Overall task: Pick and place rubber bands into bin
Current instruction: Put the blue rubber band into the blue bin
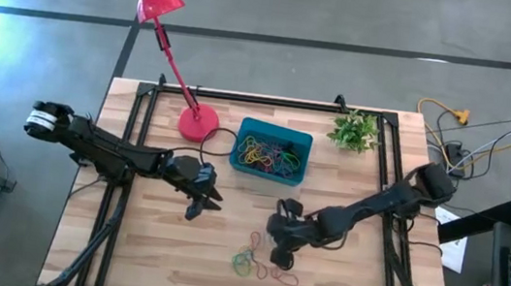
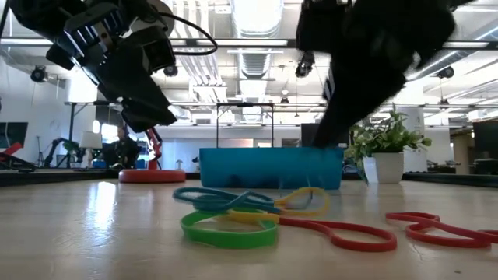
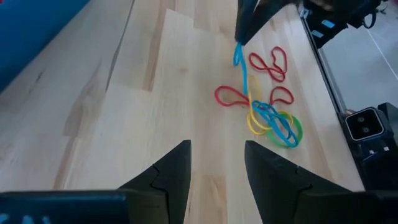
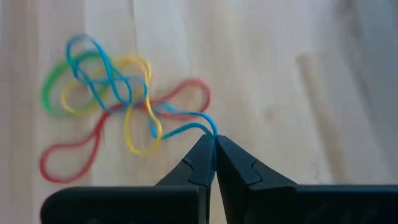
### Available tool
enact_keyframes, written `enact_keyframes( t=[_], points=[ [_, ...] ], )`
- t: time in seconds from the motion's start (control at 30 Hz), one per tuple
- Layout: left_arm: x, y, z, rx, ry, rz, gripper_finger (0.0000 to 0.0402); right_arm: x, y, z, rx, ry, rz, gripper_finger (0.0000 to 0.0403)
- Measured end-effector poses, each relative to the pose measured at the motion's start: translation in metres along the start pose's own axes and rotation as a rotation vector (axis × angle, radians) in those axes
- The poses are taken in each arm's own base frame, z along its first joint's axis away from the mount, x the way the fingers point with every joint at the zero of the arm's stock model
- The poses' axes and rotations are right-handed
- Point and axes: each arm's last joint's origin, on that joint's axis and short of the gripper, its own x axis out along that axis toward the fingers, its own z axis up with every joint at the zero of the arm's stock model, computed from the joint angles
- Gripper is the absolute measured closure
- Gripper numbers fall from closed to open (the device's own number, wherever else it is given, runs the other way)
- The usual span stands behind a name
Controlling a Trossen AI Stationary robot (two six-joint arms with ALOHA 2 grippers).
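The right gripper [image 4: 215, 144] pinches a blue rubber band [image 4: 112, 81] off the tangled pile. The left gripper [image 3: 216, 163] hovers part-open, apparently empty, near the bin [image 1: 272, 151].

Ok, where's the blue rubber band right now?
In the right wrist view, the blue rubber band is pinched by the right gripper, trailing into the loose pile in front of the bin.

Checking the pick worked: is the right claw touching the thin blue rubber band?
Touching. The right wrist view shows the right claw shut on the thin blue rubber band, its end pinched at the fingertips.
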Motion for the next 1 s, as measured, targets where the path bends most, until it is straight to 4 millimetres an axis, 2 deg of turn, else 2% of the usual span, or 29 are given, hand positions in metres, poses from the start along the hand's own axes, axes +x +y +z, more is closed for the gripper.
enact_keyframes(
  t=[0.27, 0.47, 0.6, 0.8, 1.0],
  points=[
    [0.0, -0.001, 0.002, 0.005, -0.026, -0.009, 0.0268, -0.033, -0.008, 0.02, 0.032, -0.166, -0.067, 0.0395],
    [0.0, -0.002, 0.005, 0.013, -0.057, -0.02, 0.0268, -0.045, -0.032, 0.037, 0.049, -0.253, -0.195, 0.0395],
    [0.0, -0.003, 0.008, 0.016, -0.085, -0.032, 0.0268, -0.046, -0.06, 0.05, 0.116, -0.294, -0.306, 0.0395],
    [0.0, -0.004, 0.009, 0.015, -0.095, -0.036, 0.0268, -0.04, -0.114, 0.067, 0.242, -0.296, -0.434, 0.0395],
    [0.0, -0.004, 0.009, 0.015, -0.1, -0.038, 0.0268, -0.038, -0.159, 0.075, 0.299, -0.251, -0.458, 0.0394]
  ],
)
